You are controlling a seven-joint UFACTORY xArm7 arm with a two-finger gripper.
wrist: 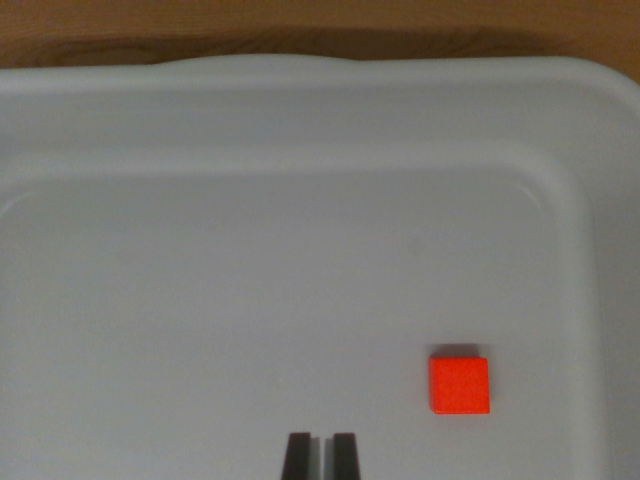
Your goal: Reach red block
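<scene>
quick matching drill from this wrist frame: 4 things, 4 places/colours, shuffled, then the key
Things:
1. red block
2. tool
3. tray
4. wooden surface

Descriptions:
A. pale grey, with a raised rim and rounded corners
B. brown strip along the top edge of the wrist view
C. on the tray floor, toward the wrist view's lower right
D. dark tips at bottom centre, only a narrow gap between them

Pairs: 1-C, 2-D, 3-A, 4-B
</scene>
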